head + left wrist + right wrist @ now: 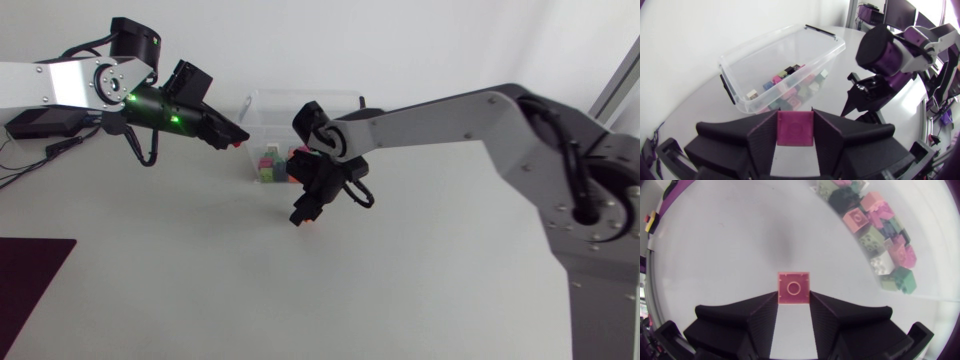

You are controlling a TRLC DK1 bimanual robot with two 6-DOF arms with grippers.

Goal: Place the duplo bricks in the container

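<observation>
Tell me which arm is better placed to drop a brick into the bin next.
Left. Its pincer, shut on a magenta brick, is raised just short of the bin. The right pincer is down at the table, at a red brick.
</observation>
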